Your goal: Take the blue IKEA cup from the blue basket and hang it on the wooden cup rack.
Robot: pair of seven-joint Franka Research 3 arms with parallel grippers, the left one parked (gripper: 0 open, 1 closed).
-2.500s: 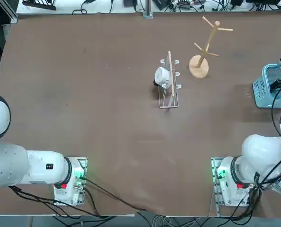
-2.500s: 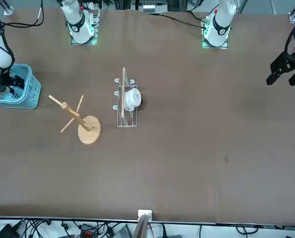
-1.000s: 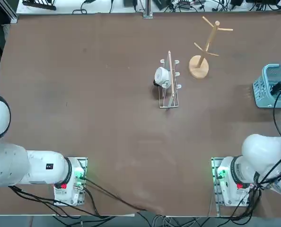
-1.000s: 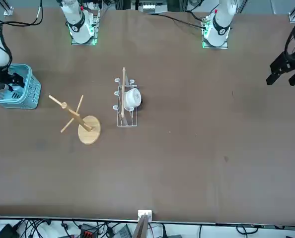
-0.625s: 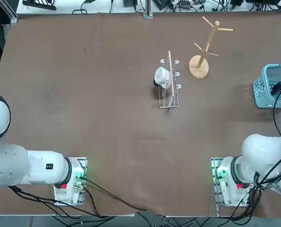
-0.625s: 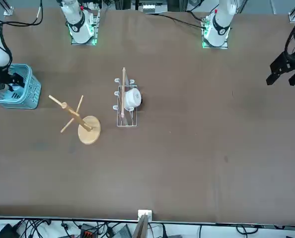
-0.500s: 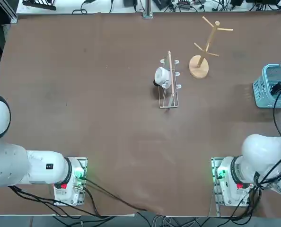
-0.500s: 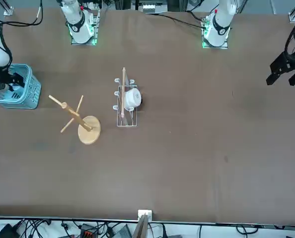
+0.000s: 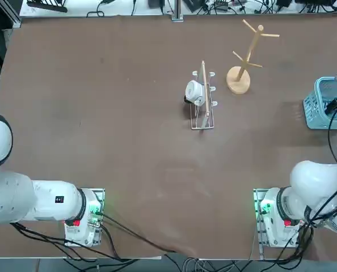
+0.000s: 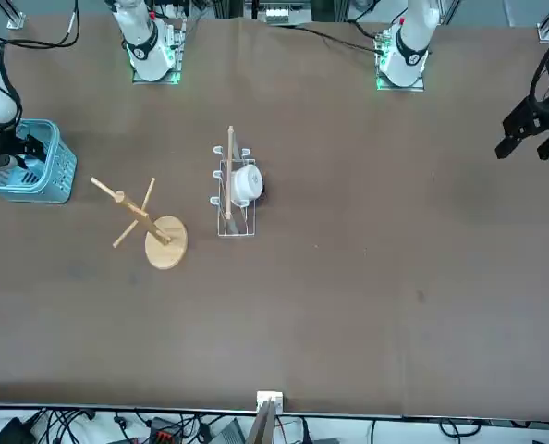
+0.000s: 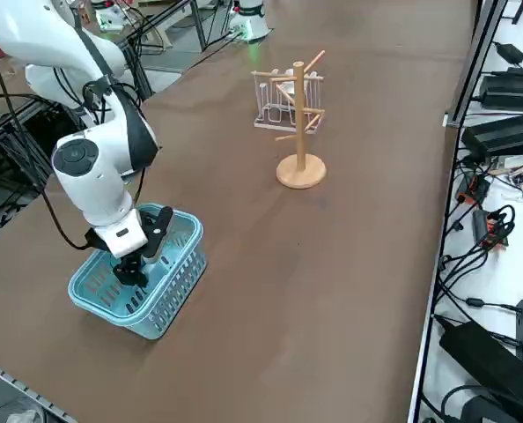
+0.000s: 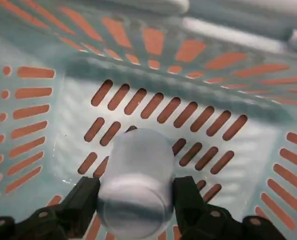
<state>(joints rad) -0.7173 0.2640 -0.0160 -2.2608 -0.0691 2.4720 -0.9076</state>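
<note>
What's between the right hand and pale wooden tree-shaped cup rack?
Right side view: hand inside blue plastic basket, whose wall comes first, then bare brown tabletop.

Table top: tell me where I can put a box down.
The widest bare stretch of table lies left of the wire rack. A smaller one separates the wooden cup rack from the blue basket. Crowded: inside the basket, right end effector gripping the cup.

right claw (image 12: 136, 182) clamped on pale cup (image 12: 135, 202) — inside the slotted blue basket (image 12: 268, 150)
</note>
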